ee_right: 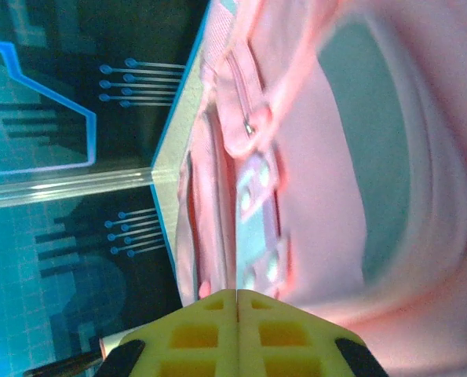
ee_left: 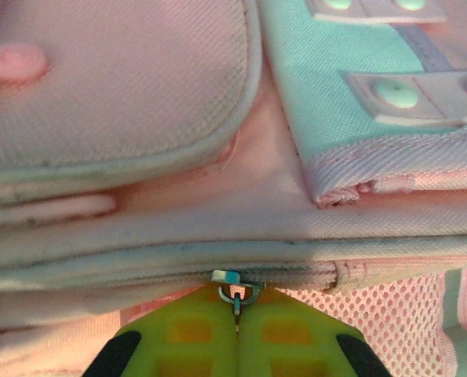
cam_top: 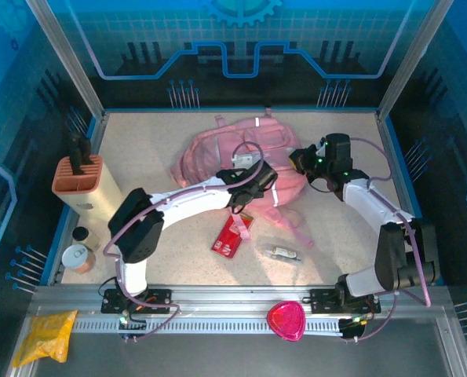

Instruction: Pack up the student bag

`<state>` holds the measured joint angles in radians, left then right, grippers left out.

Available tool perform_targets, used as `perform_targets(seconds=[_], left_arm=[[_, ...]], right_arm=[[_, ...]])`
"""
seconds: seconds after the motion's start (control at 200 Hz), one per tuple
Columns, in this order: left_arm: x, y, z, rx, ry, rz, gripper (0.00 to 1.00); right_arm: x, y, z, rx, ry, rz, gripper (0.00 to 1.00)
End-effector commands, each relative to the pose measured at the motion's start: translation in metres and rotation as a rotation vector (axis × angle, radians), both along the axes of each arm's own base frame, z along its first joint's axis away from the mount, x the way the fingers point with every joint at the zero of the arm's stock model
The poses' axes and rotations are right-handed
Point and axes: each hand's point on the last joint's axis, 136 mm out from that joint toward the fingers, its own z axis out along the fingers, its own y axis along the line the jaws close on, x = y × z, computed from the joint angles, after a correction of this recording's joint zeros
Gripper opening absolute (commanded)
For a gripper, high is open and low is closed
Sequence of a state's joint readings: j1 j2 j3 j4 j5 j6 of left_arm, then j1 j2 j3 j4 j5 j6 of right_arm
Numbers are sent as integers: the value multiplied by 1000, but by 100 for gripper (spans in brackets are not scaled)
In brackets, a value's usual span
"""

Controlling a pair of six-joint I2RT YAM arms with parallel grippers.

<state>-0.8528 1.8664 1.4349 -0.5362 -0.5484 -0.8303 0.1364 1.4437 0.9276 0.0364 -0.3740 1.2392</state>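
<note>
The pink student bag (cam_top: 217, 153) lies flat at the middle back of the table. My left gripper (cam_top: 249, 196) is at its near edge. In the left wrist view the left gripper (ee_left: 237, 310) is shut on the small metal zipper pull (ee_left: 235, 292), which sits on the bag's seam (ee_left: 217, 259) beside a mesh side pocket (ee_left: 390, 314). My right gripper (cam_top: 300, 161) hovers at the bag's right side. In the right wrist view the right gripper (ee_right: 238, 294) is shut with nothing visible between its fingers, and the bag (ee_right: 335, 181) is just beyond them.
A red booklet (cam_top: 231, 234) and a small clear packet (cam_top: 284, 253) lie on the table in front of the bag. An orange knife block (cam_top: 78, 184) and two small cups (cam_top: 78, 258) stand at the left. A yellow pouch (cam_top: 45, 334) and a pink object (cam_top: 286, 320) rest near the front rail.
</note>
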Motion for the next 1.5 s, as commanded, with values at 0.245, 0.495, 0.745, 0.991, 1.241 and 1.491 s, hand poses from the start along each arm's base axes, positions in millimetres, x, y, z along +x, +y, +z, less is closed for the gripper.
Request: perform_targets(seconds=[0.245,0.495,0.745,0.991,1.241,1.491], left_arm=[[7,5,23,-99,2,-36,0],[10,2,26,-78,13,-40,0],[11,-4,28,-102,14,-64,0],[7,-9,25,-102,44,-100,0],[-1,24,23,36,82,-111,0],[-11,59,9,85,147,-119,0]], right_arm=[[-22,31,-12,-19,45,130,0],[-59,67,-39,6,136,166,44],[-38,75,-57,11,175,92,60],[-10,72,-70,-39,167,60,27],[8,26,-50,-144,94,40,0],[44,-13,-26,-125,41,86,0]])
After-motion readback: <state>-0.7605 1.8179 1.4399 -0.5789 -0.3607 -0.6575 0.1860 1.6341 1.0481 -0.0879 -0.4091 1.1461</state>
